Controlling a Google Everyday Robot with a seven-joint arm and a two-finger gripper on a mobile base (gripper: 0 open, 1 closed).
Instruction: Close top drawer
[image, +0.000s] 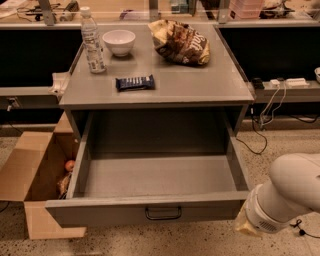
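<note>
The top drawer (150, 175) is pulled far out of the grey cabinet and is empty inside. Its flat grey front (100, 212) faces me, with a small dark wire handle (163, 213) at its centre. My white arm (290, 192) comes in from the lower right. My gripper (245, 227) sits at the arm's end, low down just beside the right end of the drawer front, and is mostly hidden by the arm.
On the cabinet top (200, 85) stand a water bottle (93, 41), a white bowl (119, 42), a chip bag (180, 42) and a dark snack bar (135, 82). An open cardboard box (35, 175) sits on the floor at left. Cables (265, 112) hang at right.
</note>
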